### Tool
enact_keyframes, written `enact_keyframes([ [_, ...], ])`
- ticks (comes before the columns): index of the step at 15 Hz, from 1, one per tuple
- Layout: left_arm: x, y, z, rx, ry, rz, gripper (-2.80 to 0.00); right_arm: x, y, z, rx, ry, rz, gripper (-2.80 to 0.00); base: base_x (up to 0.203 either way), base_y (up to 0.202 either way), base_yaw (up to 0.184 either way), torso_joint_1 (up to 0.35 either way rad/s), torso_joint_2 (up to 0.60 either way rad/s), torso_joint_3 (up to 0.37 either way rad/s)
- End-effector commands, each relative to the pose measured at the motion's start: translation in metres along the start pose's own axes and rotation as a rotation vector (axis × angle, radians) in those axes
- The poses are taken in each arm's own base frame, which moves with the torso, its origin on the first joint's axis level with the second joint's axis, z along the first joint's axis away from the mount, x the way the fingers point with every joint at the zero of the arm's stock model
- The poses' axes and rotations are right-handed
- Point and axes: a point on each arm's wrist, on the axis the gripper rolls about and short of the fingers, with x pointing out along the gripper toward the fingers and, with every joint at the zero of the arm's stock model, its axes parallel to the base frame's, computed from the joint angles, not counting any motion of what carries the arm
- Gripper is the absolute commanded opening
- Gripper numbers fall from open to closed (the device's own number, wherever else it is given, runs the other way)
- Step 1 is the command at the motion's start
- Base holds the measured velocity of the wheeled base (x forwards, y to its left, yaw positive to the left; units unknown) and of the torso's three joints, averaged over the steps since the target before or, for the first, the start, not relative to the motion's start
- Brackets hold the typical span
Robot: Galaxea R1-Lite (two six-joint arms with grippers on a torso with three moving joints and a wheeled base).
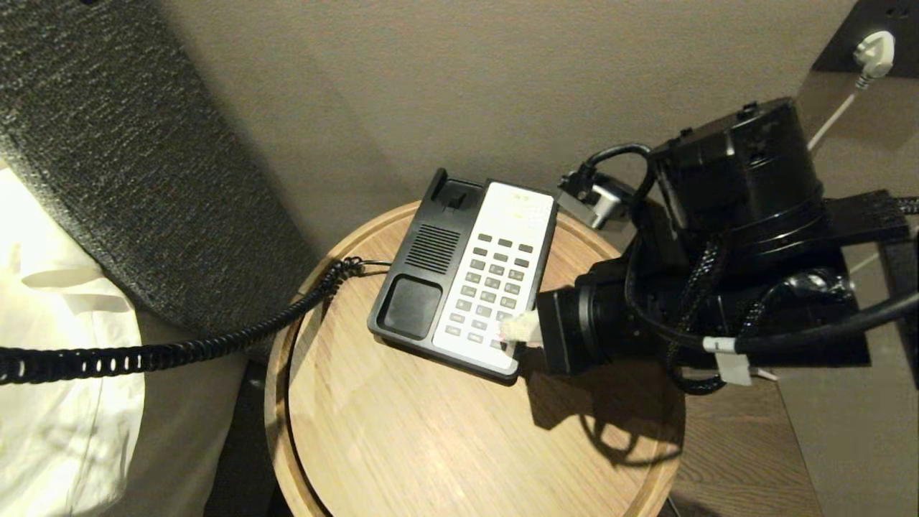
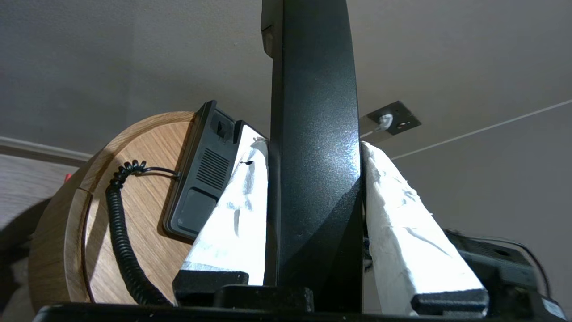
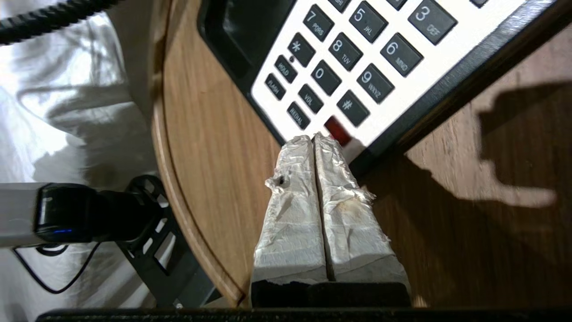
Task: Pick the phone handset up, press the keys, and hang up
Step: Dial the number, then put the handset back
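Note:
The black phone handset (image 2: 313, 147) stands clamped between the white-wrapped fingers of my left gripper (image 2: 315, 145), lifted off the base; neither shows in the head view. Its coiled cord (image 1: 165, 350) runs from the base off to the left. The black-and-white phone base (image 1: 467, 276) sits on the round wooden table (image 1: 402, 445), its cradle empty. My right gripper (image 1: 518, 329) is shut, its wrapped fingertips (image 3: 313, 143) over the bottom corner of the keypad (image 3: 348, 67), beside the red key (image 3: 338, 131).
A dark headboard (image 1: 122, 158) and white bedding (image 1: 50, 359) lie left of the table. A beige wall (image 1: 502, 86) stands behind it, with a plug and white cable (image 1: 872, 54) at the upper right. A black stand (image 3: 152, 232) sits below the table's edge.

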Motion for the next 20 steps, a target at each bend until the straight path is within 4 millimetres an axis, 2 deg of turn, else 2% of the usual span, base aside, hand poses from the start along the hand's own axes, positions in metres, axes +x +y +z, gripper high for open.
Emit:
enact_keyframes([
  [1,0.021,0.0,-0.007,0.014,0.045,0.032,-2.8,-0.024,0.002,0.003,0.001,-0.048,0.022,-2.8,0.0,0.0,0.0,0.0,0.0,0.0],
  [4,0.055,0.004,-0.024,0.162,0.128,0.082,-2.8,-0.05,0.0,0.003,0.004,-0.096,0.021,-2.8,0.0,0.0,0.0,0.0,0.0,0.0],
  [8,0.106,0.017,-0.059,0.454,0.233,0.118,-2.8,-0.082,-0.019,0.003,0.043,-0.192,-0.087,-2.8,0.0,0.0,0.0,0.0,0.0,0.0],
  [10,0.129,0.022,-0.075,0.514,0.258,0.132,-2.8,-0.097,-0.027,0.001,0.06,-0.224,-0.125,-2.8,0.0,0.0,0.0,0.0,0.0,0.0],
  [13,0.158,0.027,-0.088,0.544,0.286,0.198,-2.8,-0.113,-0.028,-0.007,0.062,-0.254,-0.131,-2.8,0.0,0.0,0.0,0.0,0.0,0.0],
  [16,0.173,0.032,-0.099,0.571,0.308,0.28,-2.8,-0.122,-0.029,-0.009,0.065,-0.273,-0.132,-2.8,0.0,0.0,0.0,0.0,0.0,0.0],
  [20,0.18,0.03,-0.107,0.581,0.322,0.29,-2.8,-0.123,-0.034,-0.016,0.072,-0.265,-0.145,-2.8,0.0,0.0,0.0,0.0,0.0,0.0],
])
